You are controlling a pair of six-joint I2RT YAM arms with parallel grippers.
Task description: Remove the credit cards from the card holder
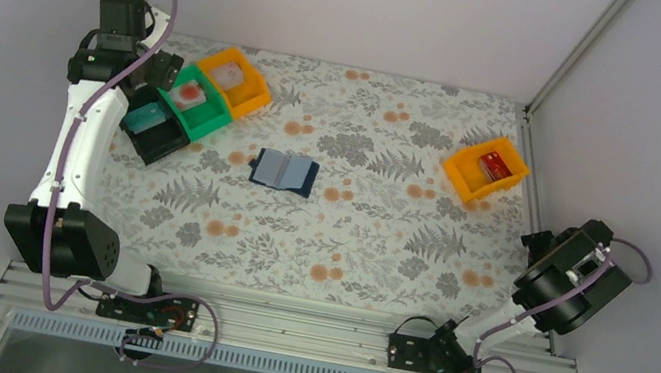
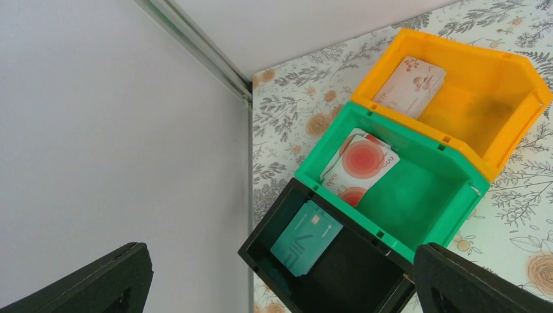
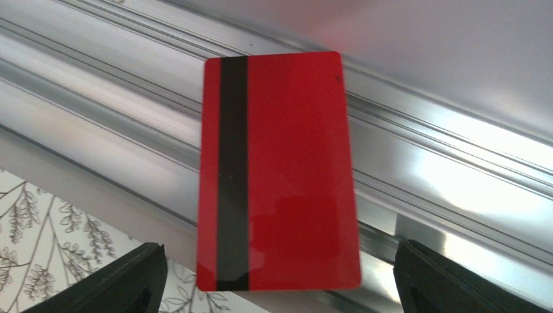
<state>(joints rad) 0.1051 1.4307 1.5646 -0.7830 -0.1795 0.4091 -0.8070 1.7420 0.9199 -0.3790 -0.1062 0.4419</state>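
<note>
The card holder [image 1: 283, 171] lies open on the flowered table, navy with lighter blue pockets. My left gripper [image 1: 152, 67] [image 2: 280, 264] hangs open and empty over three bins in a row. The black bin [image 2: 365, 274] holds a teal card [image 2: 305, 238]. The green bin [image 2: 430, 195] holds pale cards with red circles [image 2: 357, 166]. The orange bin [image 2: 482, 98] holds a pale pink card [image 2: 412, 86]. My right gripper [image 1: 545, 245] [image 3: 277, 261] is open. A red card with a black stripe [image 3: 293, 176] lies on the aluminium frame rail below its fingers, touching neither.
A second orange bin [image 1: 469, 181] at the right back holds a red card [image 1: 494, 165]. The side wall is close behind the red card. The left wall stands right beside the black bin.
</note>
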